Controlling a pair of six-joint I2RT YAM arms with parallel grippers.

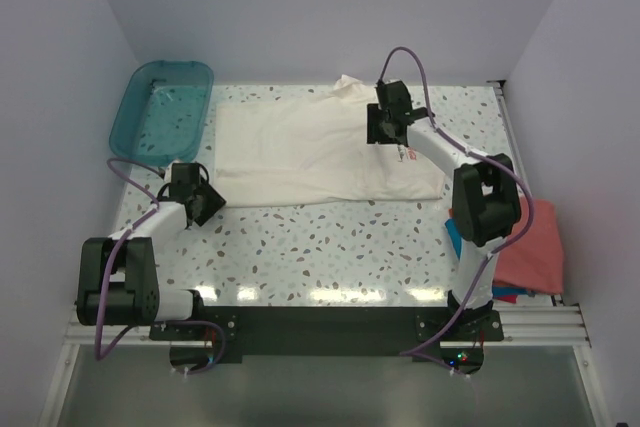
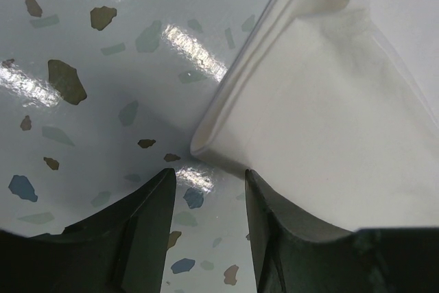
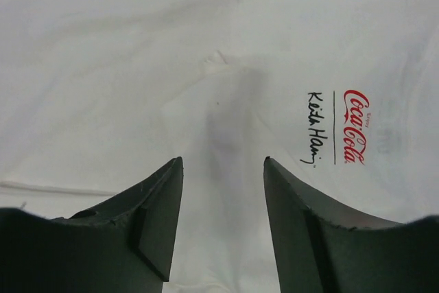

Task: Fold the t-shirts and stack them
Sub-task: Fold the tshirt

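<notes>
At the near right edge of the bench (image 1: 330,247), a red shirt (image 1: 535,247) lies over a blue shirt (image 1: 509,295), partly hidden by the right arm. Farther in, the left claw (image 2: 206,178) stands open at the near-left corner of the white shirt (image 1: 300,152), which is spread mid-bench. The right claw (image 3: 223,164) hangs open over its printed part, gripping nothing. One teal tub (image 1: 128,105) sits far left. Three shirts in all.

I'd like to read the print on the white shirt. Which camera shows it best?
The right wrist view: the print is large and legible. The top view shows only a tiny red mark; the left wrist view, a plain shirt corner.
</notes>
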